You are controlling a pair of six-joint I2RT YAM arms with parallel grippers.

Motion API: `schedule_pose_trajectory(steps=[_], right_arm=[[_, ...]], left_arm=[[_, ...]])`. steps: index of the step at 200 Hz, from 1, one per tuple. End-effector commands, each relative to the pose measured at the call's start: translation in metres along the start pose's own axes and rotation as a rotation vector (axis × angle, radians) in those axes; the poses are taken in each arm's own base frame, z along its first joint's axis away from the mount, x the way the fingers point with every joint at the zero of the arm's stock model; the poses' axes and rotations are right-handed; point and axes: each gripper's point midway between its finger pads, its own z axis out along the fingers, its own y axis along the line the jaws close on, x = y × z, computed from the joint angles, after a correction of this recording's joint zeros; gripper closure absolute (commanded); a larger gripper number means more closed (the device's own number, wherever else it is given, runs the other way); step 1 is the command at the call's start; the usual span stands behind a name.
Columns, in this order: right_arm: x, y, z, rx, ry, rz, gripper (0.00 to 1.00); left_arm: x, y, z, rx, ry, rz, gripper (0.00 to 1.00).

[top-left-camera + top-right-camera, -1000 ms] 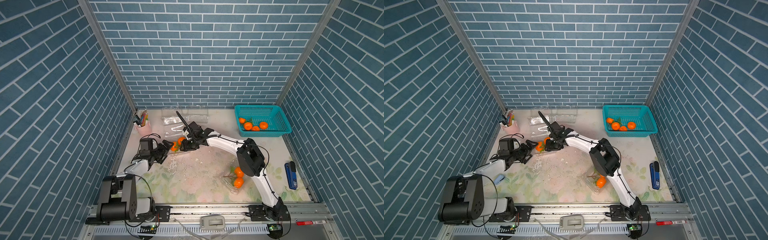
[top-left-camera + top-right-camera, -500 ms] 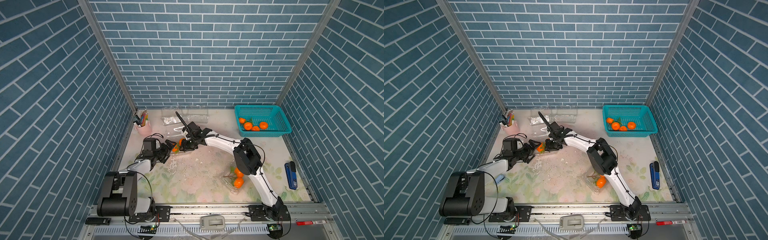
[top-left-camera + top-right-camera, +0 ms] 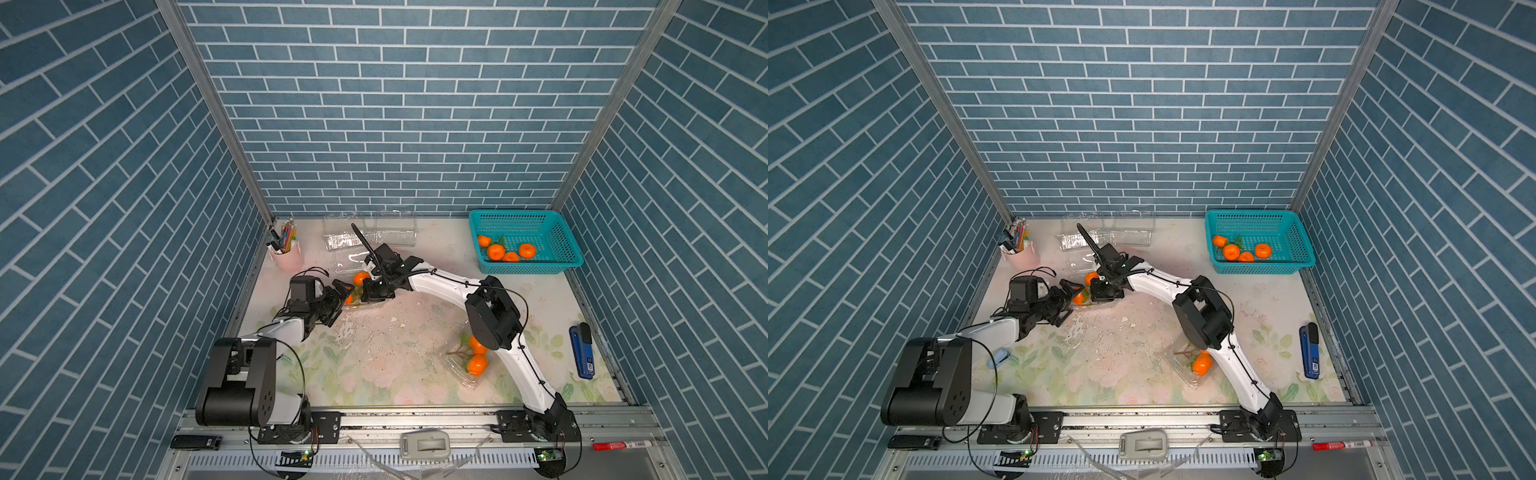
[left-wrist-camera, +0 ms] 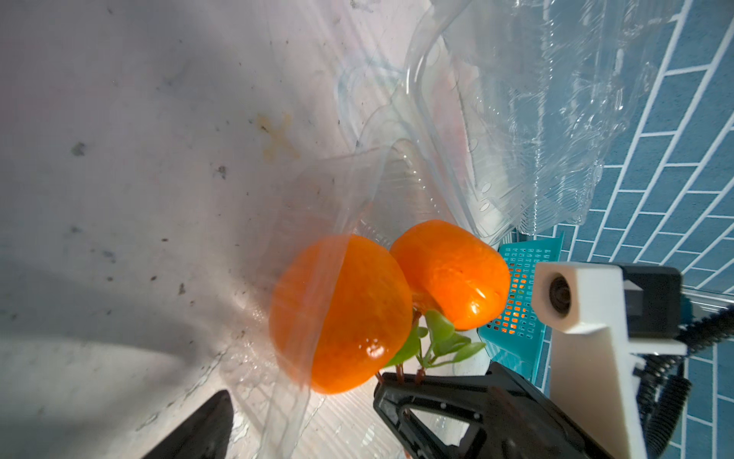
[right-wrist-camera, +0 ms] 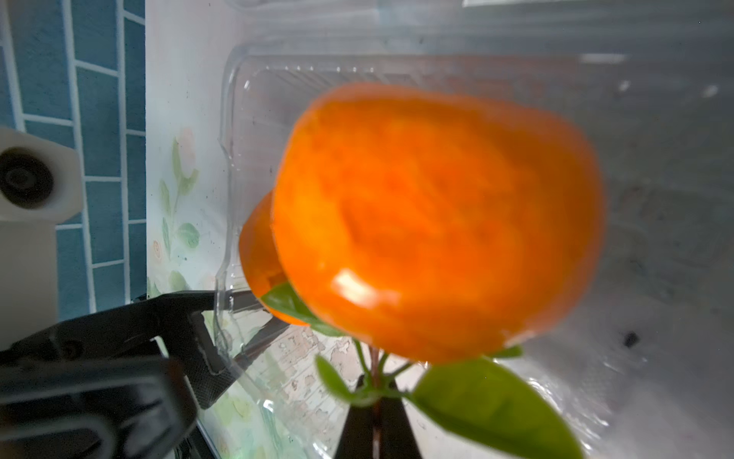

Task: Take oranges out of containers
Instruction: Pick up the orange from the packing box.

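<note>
Fingertips of the right gripper (image 5: 375, 421), newly closed, pinch the brown twig (image 5: 373, 359) joining two oranges (image 5: 437, 222), the nearer one blurred, both partly inside the open clear container (image 5: 233, 139). The left gripper (image 3: 337, 303), jaws spread wide, has edged up to that container's wall, one finger cut off in its wrist view. Floral table (image 3: 374, 374) sits within blue brick walls (image 3: 395, 124).

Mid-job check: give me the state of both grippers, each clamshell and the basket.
right gripper: shut on the twig of the orange pair.
left gripper: open, fingers astride the open container wall.
orange pair: in the open container, held by the twig.
open container: lid open, two oranges in it.
near container: two oranges inside; lid state unclear.
back containers: empty.
teal basket: four oranges inside.
</note>
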Motion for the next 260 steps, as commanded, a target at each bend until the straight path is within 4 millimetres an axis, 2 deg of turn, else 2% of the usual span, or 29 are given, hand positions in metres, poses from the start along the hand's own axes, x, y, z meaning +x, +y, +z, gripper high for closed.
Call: schedule_pose_trajectory(steps=[1, 32, 88, 101, 105, 117, 146, 159, 171, 190, 211, 242, 260], right_arm=[[-0.012, 0.007, -0.015, -0.001, -0.038, -0.011, 0.98], [-0.022, 0.011, -0.031, -0.012, -0.071, -0.011, 0.98], [-0.044, 0.019, -0.07, -0.044, -0.173, -0.019, 0.99], [-0.048, 0.014, -0.072, -0.041, -0.183, -0.008, 0.99], [-0.053, 0.023, -0.087, -0.058, -0.21, -0.019, 0.99], [-0.058, 0.025, -0.097, -0.071, -0.233, -0.017, 0.99], [-0.072, 0.03, -0.129, -0.12, -0.295, -0.005, 0.99], [-0.079, 0.027, -0.151, -0.132, -0.336, 0.001, 0.99], [-0.085, 0.021, -0.176, -0.137, -0.381, 0.012, 0.99], [-0.095, -0.002, -0.219, -0.119, -0.463, 0.049, 0.99], [-0.101, -0.043, -0.27, -0.064, -0.56, 0.107, 0.99], [-0.099, -0.128, -0.348, 0.046, -0.713, 0.245, 0.99], [-0.089, -0.186, -0.386, 0.136, -0.792, 0.344, 1.0]], left_arm=[[0.001, -0.001, -0.002, -0.003, -0.007, 0.008, 0.01], [0.0, -0.003, -0.008, -0.009, -0.019, 0.017, 0.01], [-0.008, -0.011, -0.031, -0.041, -0.069, 0.063, 0.01], [-0.009, -0.013, -0.035, -0.043, -0.077, 0.07, 0.01], [-0.009, -0.014, -0.036, -0.043, -0.079, 0.076, 0.01], [-0.011, -0.019, -0.04, -0.046, -0.086, 0.095, 0.01], [-0.017, -0.044, -0.053, -0.019, -0.106, 0.153, 0.01], [-0.018, -0.063, -0.058, 0.003, -0.111, 0.197, 0.01], [-0.019, -0.092, -0.063, 0.029, -0.123, 0.264, 0.01], [-0.009, -0.135, -0.06, 0.058, -0.112, 0.378, 0.01], [0.012, -0.18, -0.044, 0.097, -0.08, 0.492, 0.01], [0.057, -0.237, -0.014, 0.158, -0.012, 0.642, 0.01], [0.086, -0.26, 0.006, 0.187, 0.042, 0.7, 0.01]])
